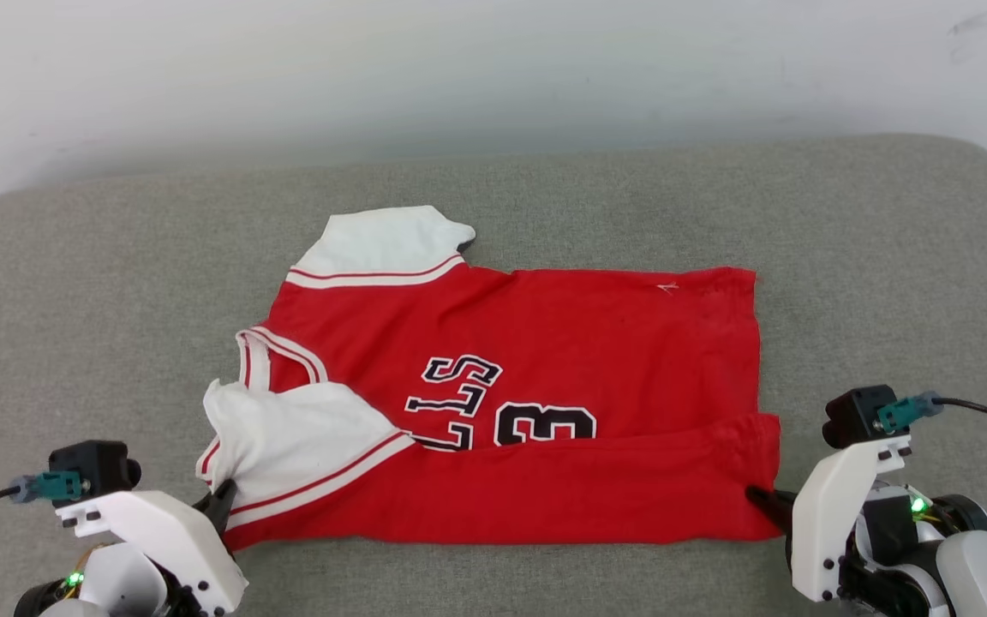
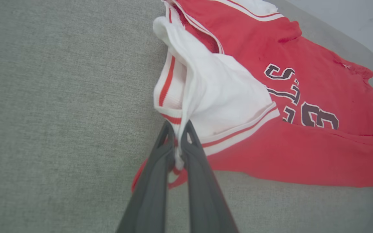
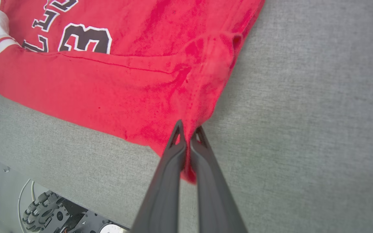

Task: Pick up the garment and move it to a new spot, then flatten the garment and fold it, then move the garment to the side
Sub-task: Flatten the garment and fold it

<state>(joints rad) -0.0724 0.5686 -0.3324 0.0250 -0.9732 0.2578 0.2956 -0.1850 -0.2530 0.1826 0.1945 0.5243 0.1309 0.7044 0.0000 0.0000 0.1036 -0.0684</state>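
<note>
The garment (image 1: 562,326) lies flat on the grey counter (image 1: 74,300), near edge folded over approx. lengthwise. Left claw (image 1: 221,500) pinches its white-sleeved corner; right claw (image 1: 763,499) is clamped on its red hem corner (both at the near edge).

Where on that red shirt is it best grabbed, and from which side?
At the two near corners of the garment, coming from the near side: that edge lies folded over and straight, and the left gripper and right gripper pinch it there.
</note>
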